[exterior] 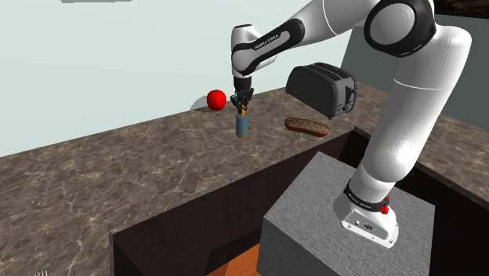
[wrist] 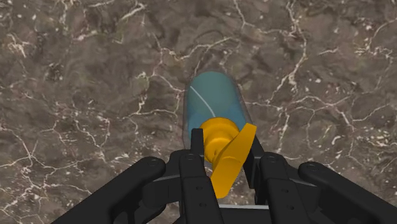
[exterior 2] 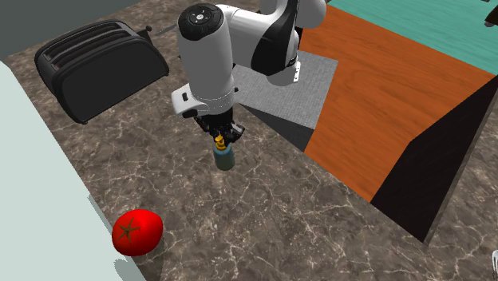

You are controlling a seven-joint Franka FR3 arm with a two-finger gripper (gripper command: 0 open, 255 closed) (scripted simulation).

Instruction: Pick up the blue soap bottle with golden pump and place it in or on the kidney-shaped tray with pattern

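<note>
The blue soap bottle [exterior: 243, 126] [exterior 2: 226, 158] [wrist: 213, 102] with a golden pump [wrist: 224, 149] stands upright on the dark marbled counter [exterior: 117, 172]. My gripper [exterior: 243, 105] [exterior 2: 223, 137] [wrist: 226, 141] comes straight down on it, and its black fingers [wrist: 198, 141] are shut on the pump's neck from both sides. The brown kidney-shaped tray [exterior: 306, 125] lies flat on the counter, a short way toward the shoulder view's right of the bottle and in front of the toaster.
A black toaster [exterior: 321, 88] [exterior 2: 96, 68] stands behind the tray. A red round fruit [exterior: 216, 99] [exterior 2: 137, 231] lies by the pale wall, just beyond the bottle. The counter's edge drops to an orange floor [exterior 2: 383, 96] beside my grey stand [exterior: 313, 219].
</note>
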